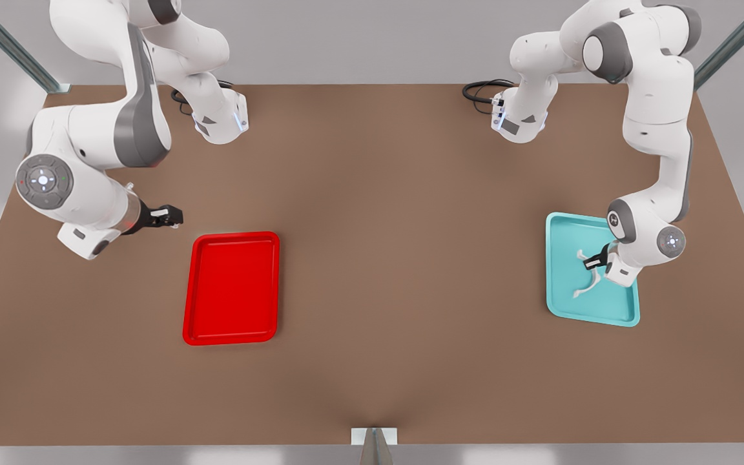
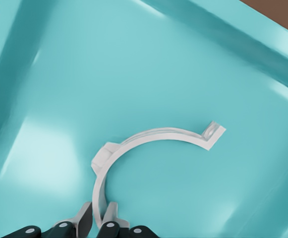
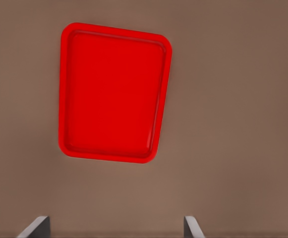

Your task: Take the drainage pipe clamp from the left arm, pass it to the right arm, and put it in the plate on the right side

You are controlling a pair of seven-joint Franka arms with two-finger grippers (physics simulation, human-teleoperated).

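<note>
The left wrist view shows the left claw (image 2: 98, 218) clamped on one end of the drainage pipe clamp (image 2: 148, 139), inside the teal tray (image 2: 243, 44). In the front view, the right claw (image 1: 168, 215) waits with fingers apart, held high over the brown surface (image 1: 385, 258) just beside the red plate (image 1: 232, 336).

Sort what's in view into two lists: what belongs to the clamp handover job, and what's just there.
Belongs to the job:
- drainage pipe clamp, lying in the teal tray
- left pincer, fingers either side of the clamp's end
- right pincer, open, waiting beside the red plate
- red plate, nothing in it

Just there:
- brown table
- black cables at the arm bases
</note>
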